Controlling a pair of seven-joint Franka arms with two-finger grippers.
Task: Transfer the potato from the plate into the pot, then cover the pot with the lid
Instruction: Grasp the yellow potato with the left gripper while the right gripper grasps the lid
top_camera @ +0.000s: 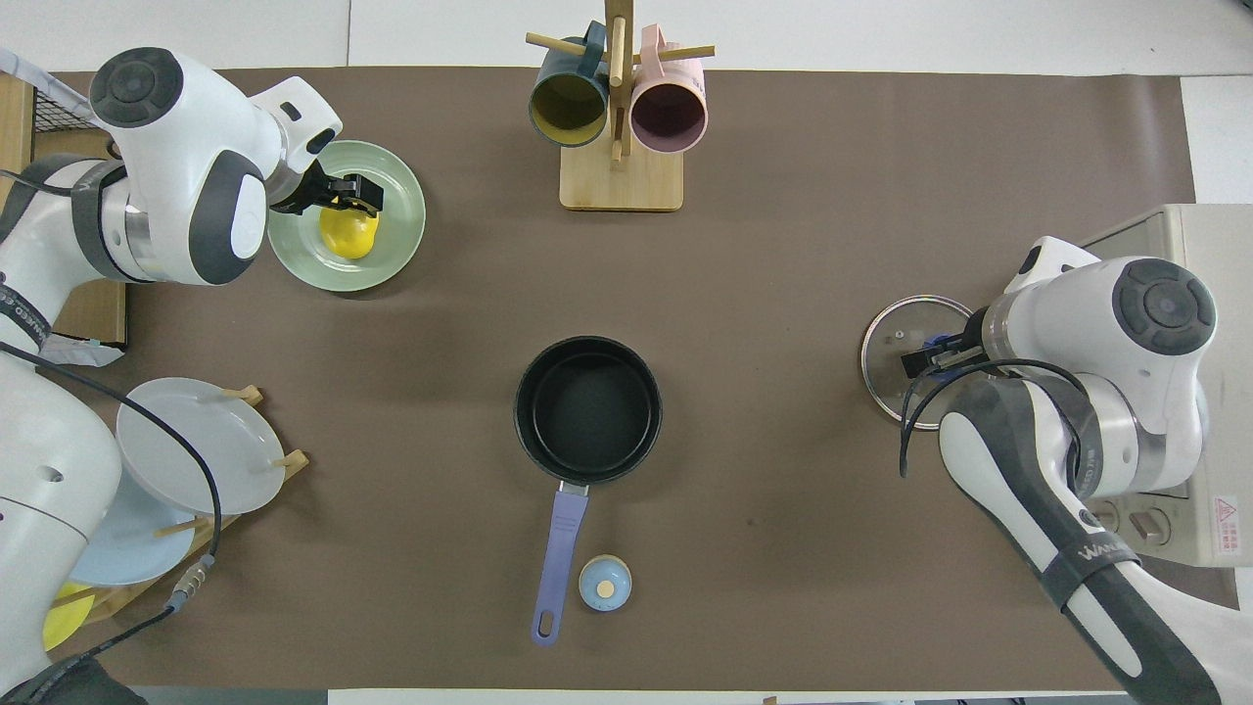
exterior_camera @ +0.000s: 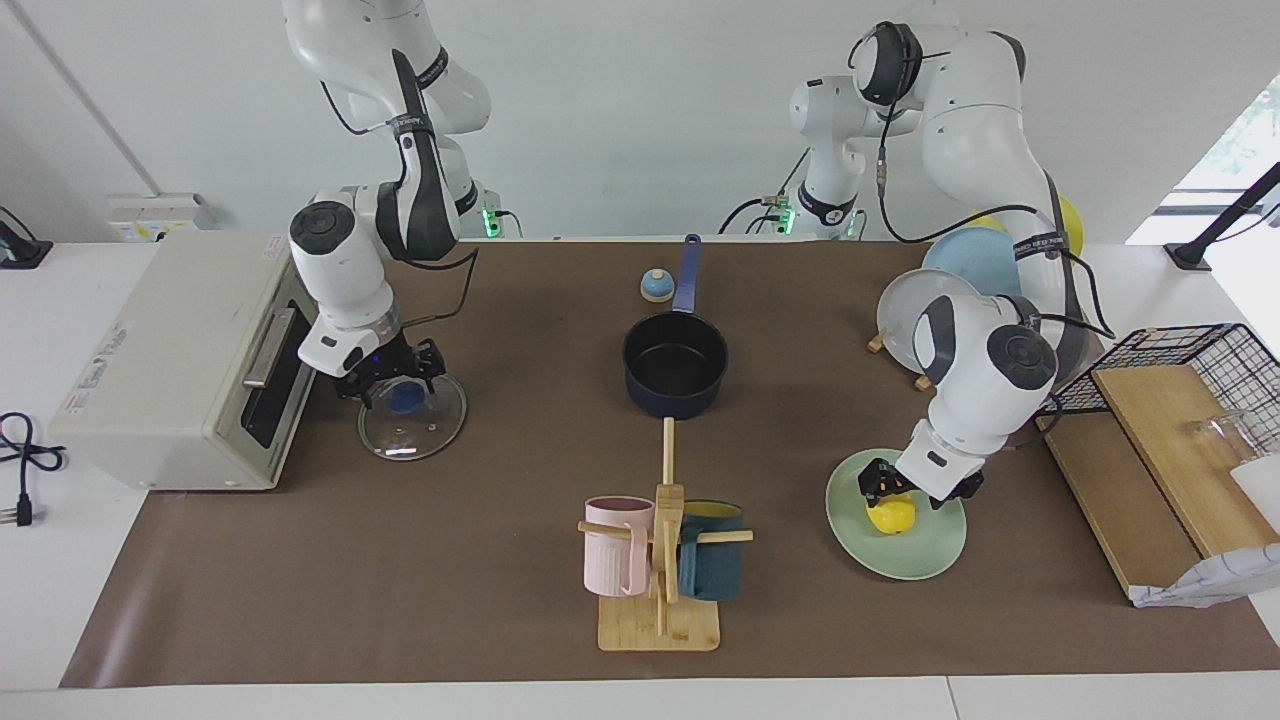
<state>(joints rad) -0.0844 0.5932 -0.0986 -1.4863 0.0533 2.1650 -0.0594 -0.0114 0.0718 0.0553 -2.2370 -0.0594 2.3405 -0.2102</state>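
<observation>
The yellow potato [exterior_camera: 891, 516] [top_camera: 349, 233] lies on the mint-green plate [exterior_camera: 935, 555] [top_camera: 396, 245] toward the left arm's end of the table. My left gripper [exterior_camera: 908, 494] [top_camera: 329, 200] is open just over the potato, its fingers astride the top. The navy pot [exterior_camera: 675, 365] [top_camera: 587, 409] stands empty at the table's middle, handle toward the robots. The glass lid [exterior_camera: 412, 428] [top_camera: 896, 338] lies flat in front of the toaster oven. My right gripper [exterior_camera: 400, 383] [top_camera: 925, 358] is down at the lid's blue knob [exterior_camera: 405, 397].
A mug tree [exterior_camera: 662, 560] [top_camera: 617, 108] with a pink and a teal mug stands farther from the robots than the pot. A small blue-and-tan bell [exterior_camera: 656, 285] [top_camera: 605, 583] sits beside the pot handle. A plate rack [exterior_camera: 925, 310] [top_camera: 186, 450], toaster oven [exterior_camera: 190, 360] and wire basket [exterior_camera: 1180, 375] stand at the ends.
</observation>
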